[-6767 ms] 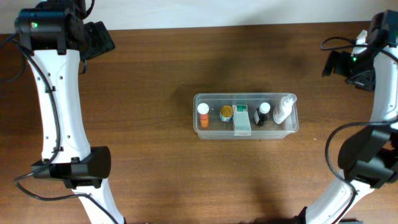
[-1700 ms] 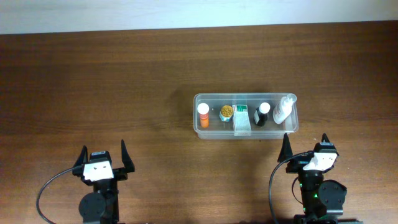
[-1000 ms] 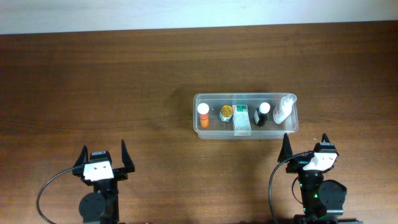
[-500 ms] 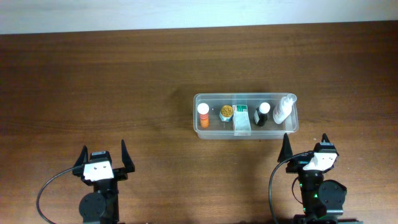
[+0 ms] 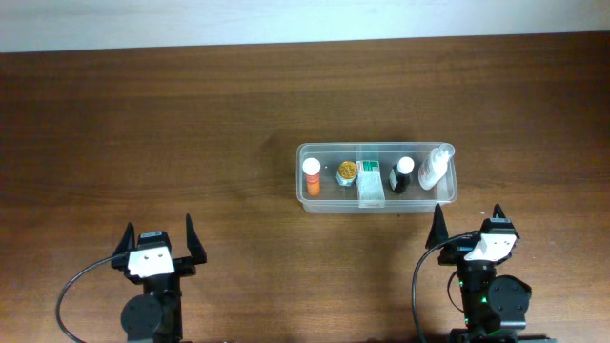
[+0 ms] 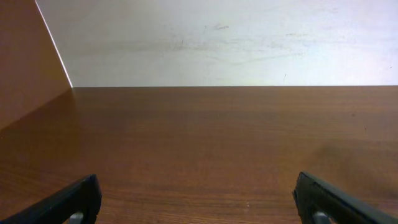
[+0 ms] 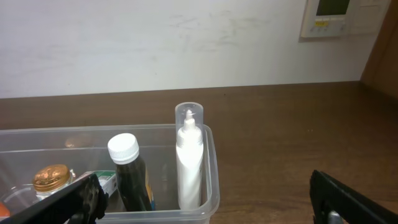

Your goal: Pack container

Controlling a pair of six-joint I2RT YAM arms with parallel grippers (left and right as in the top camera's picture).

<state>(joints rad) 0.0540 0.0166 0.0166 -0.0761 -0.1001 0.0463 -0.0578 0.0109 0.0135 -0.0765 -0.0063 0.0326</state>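
Note:
The clear plastic container [image 5: 324,200] sits on the brown table, right of centre. It holds an orange bottle with a white cap [image 5: 312,177], a gold-lidded jar [image 5: 347,172], a white-and-green box [image 5: 371,184], a dark bottle with a white cap [image 5: 402,175] and a white squeeze bottle [image 5: 434,170]. In the right wrist view the container [image 7: 210,180] is just ahead, with the dark bottle [image 7: 129,171] and the white squeeze bottle [image 7: 189,162] upright inside. My right gripper [image 5: 469,227] is open and empty near the front edge, below the container. My left gripper [image 5: 158,240] is open and empty at the front left.
A pale wall [image 6: 217,37] stands behind the table's far edge. A wall panel [image 7: 329,15] hangs at the right. Bare brown tabletop [image 6: 205,137] lies ahead of the left gripper.
Several seconds ago both arms stood raised over the table's sides. They now hover at the front edge. Nothing has moved in the last two seconds.

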